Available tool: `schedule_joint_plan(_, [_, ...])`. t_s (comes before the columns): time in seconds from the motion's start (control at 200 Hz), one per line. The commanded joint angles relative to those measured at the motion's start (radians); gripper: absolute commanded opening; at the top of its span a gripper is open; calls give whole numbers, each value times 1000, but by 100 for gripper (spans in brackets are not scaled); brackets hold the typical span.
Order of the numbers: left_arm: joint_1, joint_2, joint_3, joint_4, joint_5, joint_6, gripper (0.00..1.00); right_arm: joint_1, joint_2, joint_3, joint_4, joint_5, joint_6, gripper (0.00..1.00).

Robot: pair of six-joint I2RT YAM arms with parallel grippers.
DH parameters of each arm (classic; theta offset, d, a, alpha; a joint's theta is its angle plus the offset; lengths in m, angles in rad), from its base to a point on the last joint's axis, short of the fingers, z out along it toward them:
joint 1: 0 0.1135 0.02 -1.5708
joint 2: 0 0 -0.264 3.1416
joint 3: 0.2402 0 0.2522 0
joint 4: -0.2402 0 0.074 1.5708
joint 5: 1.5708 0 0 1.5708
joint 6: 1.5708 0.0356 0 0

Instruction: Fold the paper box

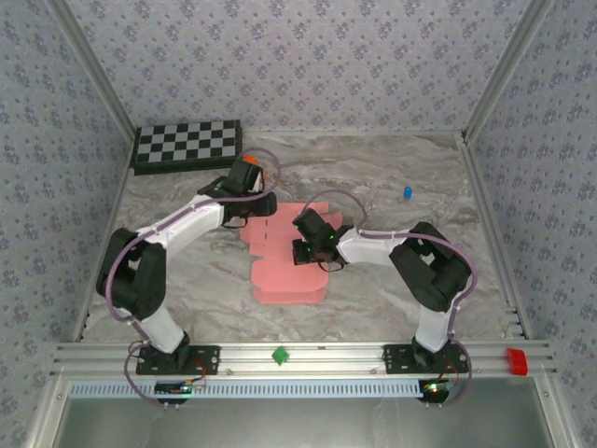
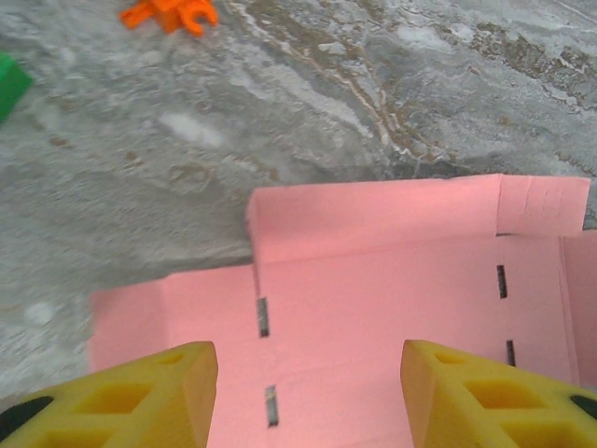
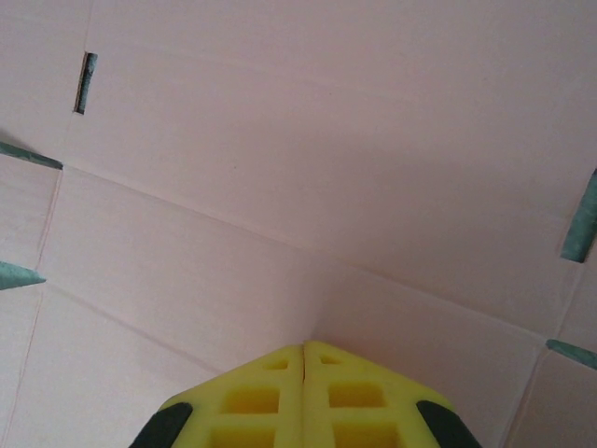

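Paper box (image 1: 284, 271), a flat pink die-cut sheet of thin card, is laid on the grey marbled table (image 1: 392, 280) between the two arms. The left gripper (image 2: 308, 373) is held open above the sheet's far end, with nothing between its yellow fingers (image 2: 159, 392). The right gripper (image 3: 305, 347) is fully closed and empty, its tips directed at a crease near the sheet's middle.

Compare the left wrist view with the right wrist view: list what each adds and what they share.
Left wrist: the marbled table, an orange piece, a green object, and the left gripper open over the paper box with its far flap raised. Right wrist: the right gripper shut over flat, creased card. Shared: the pink paper box with its cut slots, and yellow fingers.
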Motion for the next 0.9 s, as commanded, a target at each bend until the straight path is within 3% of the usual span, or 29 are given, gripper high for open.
schedule_joint_plan(0.0, [1, -89, -57, -92, -78, -16, 56, -5, 33, -2, -83, 15, 19, 1])
schedule_joint_plan(0.285, [2, -214, -217, -162, -66, -94, 58, -7, 31, 0, -97, 19, 22, 1])
schedule_joint_plan(0.54, [-3, -211, -358, -14, 83, -221, 57, -4, 33, 3, -102, 23, 24, 1])
schedule_joint_plan(0.895, [-6, -141, -398, 77, 139, -250, 56, -1, 34, 0, -107, 25, 30, 1])
